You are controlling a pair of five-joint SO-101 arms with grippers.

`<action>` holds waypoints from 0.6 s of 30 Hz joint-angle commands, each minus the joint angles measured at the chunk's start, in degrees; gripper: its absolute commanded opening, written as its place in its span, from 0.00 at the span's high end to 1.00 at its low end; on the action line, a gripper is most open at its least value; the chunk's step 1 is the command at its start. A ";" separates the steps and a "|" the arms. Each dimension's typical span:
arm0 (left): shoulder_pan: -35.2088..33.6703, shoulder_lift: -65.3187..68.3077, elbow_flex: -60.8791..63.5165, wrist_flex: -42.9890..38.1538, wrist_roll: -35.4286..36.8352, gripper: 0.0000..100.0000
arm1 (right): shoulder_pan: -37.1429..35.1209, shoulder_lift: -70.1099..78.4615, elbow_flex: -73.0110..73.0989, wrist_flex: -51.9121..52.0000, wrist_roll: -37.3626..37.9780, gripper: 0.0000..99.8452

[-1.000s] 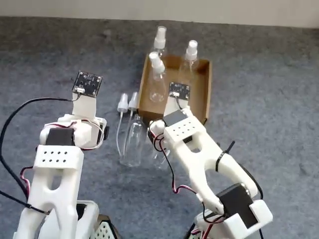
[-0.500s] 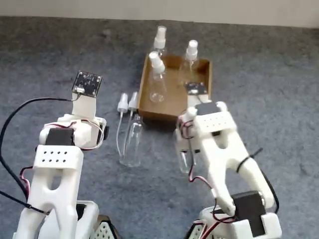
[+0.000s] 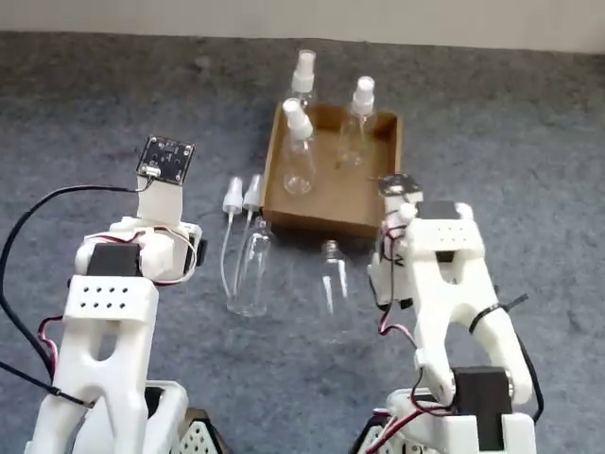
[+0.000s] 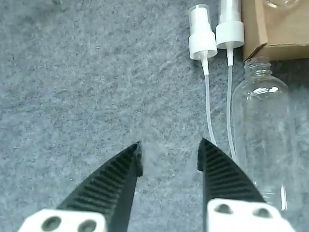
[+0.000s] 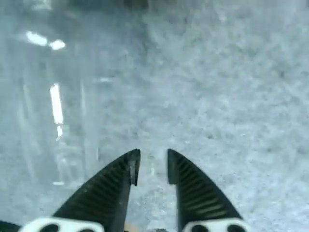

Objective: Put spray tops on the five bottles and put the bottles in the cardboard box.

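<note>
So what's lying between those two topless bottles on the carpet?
Just bare carpet, in the high view, between the bottle by the loose tops and the other bottle.

Grey carpet (image 3: 104, 85), pale strip (image 3: 454, 19) beyond

Bare carpet (image 3: 95, 95) left of spray tops (image 3: 233, 195)

white printed arms (image 3: 104, 312), black servos (image 3: 112, 260), red-black cables (image 3: 85, 190), ribbed black fingers (image 4: 111, 183)
</note>
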 commanded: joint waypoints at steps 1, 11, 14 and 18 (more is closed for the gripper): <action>-0.66 -0.31 1.54 -2.90 0.53 0.84 | -4.09 -4.88 -6.90 4.09 -3.16 0.86; -0.92 -0.31 4.09 -6.59 0.44 0.84 | -18.15 -4.88 -11.30 -1.27 -15.91 0.84; -0.92 -0.31 4.09 -6.51 0.44 0.84 | -19.38 -1.36 -9.01 -7.08 -23.91 0.78; -0.92 -0.31 4.18 -6.59 0.53 0.84 | -19.56 4.62 -5.76 -9.71 -23.03 0.73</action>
